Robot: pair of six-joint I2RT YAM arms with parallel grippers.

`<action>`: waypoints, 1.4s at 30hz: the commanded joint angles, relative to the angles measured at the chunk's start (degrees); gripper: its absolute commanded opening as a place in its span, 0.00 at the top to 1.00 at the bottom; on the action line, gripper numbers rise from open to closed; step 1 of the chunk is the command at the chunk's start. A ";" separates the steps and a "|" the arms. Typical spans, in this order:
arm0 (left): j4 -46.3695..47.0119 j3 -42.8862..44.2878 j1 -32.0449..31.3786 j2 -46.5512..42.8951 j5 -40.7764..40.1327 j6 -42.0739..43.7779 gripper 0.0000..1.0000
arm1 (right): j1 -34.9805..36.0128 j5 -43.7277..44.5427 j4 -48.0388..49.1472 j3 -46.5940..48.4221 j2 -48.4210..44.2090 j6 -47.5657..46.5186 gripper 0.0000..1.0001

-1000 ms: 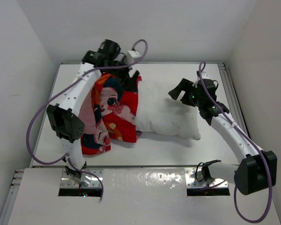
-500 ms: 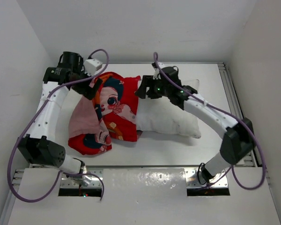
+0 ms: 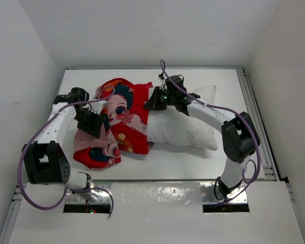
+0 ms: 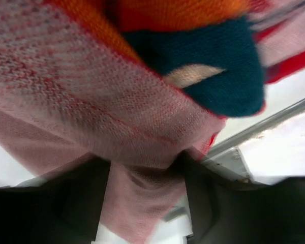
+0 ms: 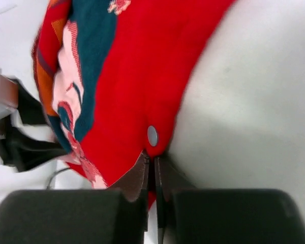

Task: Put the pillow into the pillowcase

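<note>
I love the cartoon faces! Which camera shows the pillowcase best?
The top external view: most of the pillowcase and its printed faces show there. The left wrist view shows only blurred close-up fabric; the right wrist view shows its red edge.

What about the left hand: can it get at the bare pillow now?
Probably not: the left hand grips the pillowcase, and that cloth plus the right hand lie between it and the pillow.

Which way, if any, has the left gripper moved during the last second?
Yes. The left gripper has come away from the table's back edge, toward the arm bases and far to the left.
</note>
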 commanded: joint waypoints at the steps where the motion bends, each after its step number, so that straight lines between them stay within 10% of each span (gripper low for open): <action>1: 2.36 -0.58 2.59 -0.44 2.46 1.89 0.77 | -1.49 -2.87 7.65 -4.27 -2.07 4.87 1.00; 3: 2.19 2.30 4.00 0.87 1.51 1.81 1.00 | -2.89 -2.52 8.71 -6.22 -3.56 4.96 1.00; 15: 32.49 24.81 12.10 6.13 -13.25 -10.66 1.00 | -9.75 1.25 5.47 -21.16 -18.33 2.15 1.00; 18: 41.72 26.05 8.58 13.16 -17.12 -12.69 0.71 | -9.40 1.53 4.32 -21.87 -20.09 2.67 1.00; 21: 43.41 35.60 3.77 24.40 -23.25 -12.95 0.11 | -8.17 0.91 2.14 -19.34 -20.71 2.24 1.00; 23: 36.15 52.61 1.12 34.51 -28.79 -15.05 0.01 | -6.94 1.43 -3.20 -15.14 -21.06 -0.30 0.79; 24: 31.93 59.64 0.50 38.11 -29.00 -15.93 0.00 | -6.76 2.57 -5.59 -13.37 -21.23 -1.44 0.39; 27: 19.08 76.15 -2.67 41.51 -23.92 -15.77 0.00 | -8.68 9.31 -15.96 -6.69 -22.90 -7.84 0.01; 32: 26.26 44.30 -16.08 19.10 -9.26 -4.98 0.14 | -16.59 14.97 -27.64 0.00 -25.19 -15.94 0.01; 36: 13.48 39.24 -22.71 17.05 -15.36 -2.84 0.99 | -20.38 17.15 -32.33 3.17 -20.12 -24.47 0.63; 42: 5.26 28.97 -16.65 19.34 -25.12 -5.39 1.00 | -22.85 20.95 -32.06 4.76 -9.74 -26.50 0.93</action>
